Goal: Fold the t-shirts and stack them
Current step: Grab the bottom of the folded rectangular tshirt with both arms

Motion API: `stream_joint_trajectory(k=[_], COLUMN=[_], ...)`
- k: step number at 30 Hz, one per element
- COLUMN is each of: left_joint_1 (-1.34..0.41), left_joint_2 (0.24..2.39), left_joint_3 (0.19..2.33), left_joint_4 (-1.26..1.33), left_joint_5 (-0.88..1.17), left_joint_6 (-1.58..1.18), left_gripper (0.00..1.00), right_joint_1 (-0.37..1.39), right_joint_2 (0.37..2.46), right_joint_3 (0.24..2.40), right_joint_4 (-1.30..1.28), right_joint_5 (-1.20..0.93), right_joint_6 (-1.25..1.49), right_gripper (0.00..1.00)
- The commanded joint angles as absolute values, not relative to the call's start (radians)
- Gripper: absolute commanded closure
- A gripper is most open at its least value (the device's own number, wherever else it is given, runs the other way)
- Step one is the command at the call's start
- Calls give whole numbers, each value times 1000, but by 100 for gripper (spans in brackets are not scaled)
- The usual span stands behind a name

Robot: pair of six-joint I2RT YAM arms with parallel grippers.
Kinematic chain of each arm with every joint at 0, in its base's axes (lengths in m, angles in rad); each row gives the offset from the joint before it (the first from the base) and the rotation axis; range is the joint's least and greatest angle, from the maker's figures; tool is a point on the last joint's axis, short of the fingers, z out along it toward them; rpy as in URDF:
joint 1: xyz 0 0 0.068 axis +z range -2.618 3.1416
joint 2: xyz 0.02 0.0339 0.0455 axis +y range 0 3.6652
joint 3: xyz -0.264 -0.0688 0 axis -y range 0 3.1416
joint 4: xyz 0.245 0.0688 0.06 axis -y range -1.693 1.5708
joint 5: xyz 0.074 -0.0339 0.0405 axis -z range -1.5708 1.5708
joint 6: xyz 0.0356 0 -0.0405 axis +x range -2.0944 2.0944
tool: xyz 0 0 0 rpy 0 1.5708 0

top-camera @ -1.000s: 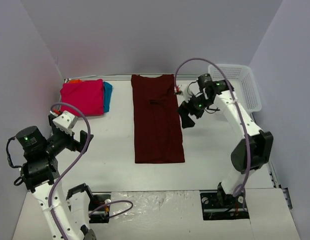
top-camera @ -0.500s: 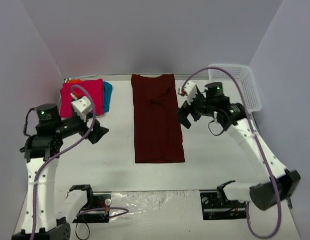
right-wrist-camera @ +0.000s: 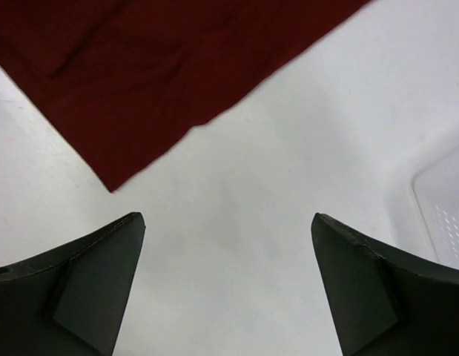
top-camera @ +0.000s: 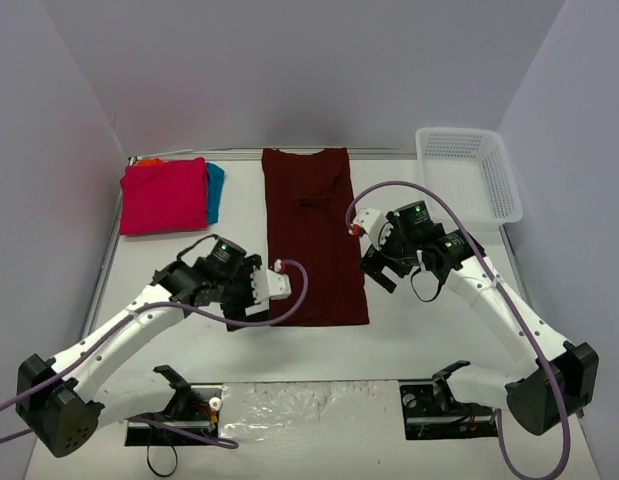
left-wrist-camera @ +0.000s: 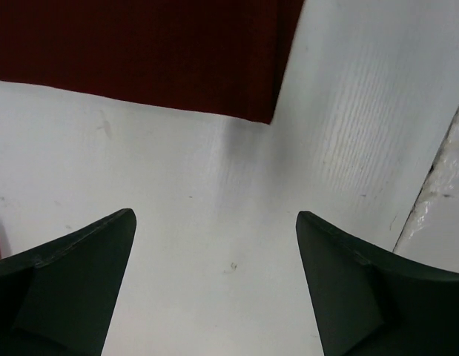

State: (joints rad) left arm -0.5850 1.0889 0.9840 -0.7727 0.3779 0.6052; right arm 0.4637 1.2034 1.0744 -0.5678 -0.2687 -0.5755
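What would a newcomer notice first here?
A long maroon t-shirt, folded into a narrow strip, lies mid-table. The left fingers and right fingers hang open either side of its near end, holding nothing. A folded pink shirt tops a stack at far left.

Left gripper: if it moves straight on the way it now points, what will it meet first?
Probably the bare table, just short of the maroon t-shirt near its corner. The open left gripper seems tilted downward; if it runs level, the shirt's hem comes first.

Maroon t-shirt (top-camera: pixel 314 235) flat; folded stack (top-camera: pixel 166 195) left
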Motion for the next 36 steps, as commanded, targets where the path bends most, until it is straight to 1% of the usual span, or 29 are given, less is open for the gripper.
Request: stream_joint_trajectory(k=[1, 3, 6, 10, 16, 20, 27, 36], left_joint_1=[-675, -745, -830, -879, -943, -963, -976, -976], left_joint_2=[1094, 1117, 1143, 1155, 1183, 1200, 1252, 1338], left_joint_3=[907, 838, 763, 717, 689, 667, 637, 643], left_joint_4=[-711, -655, -540, -408, -310, -258, -218, -184], left_joint_5=[183, 88, 17, 15, 11, 11, 11, -61], left_joint_6=[709, 713, 704, 667, 620, 621, 655, 644], left_gripper=[11, 13, 13, 13, 13, 12, 12, 15], right_joint_1=[437, 397, 335, 273, 196, 178, 152, 147], right_joint_2=[1201, 1206, 1216, 1285, 1374, 1400, 1391, 1393], right_joint_3=[1048, 1042, 1029, 1022, 1034, 1040, 1043, 1014], right_joint_4=[-577, -571, -529, -486, -453, -451, -449, -426], right_joint_5=[-111, -110, -139, -164, -161, -172, -173, -187], right_joint_6=[-611, -609, -600, -548, -526, -515, -509, -506], right_gripper=[9, 9, 9, 9, 11, 13, 13, 14])
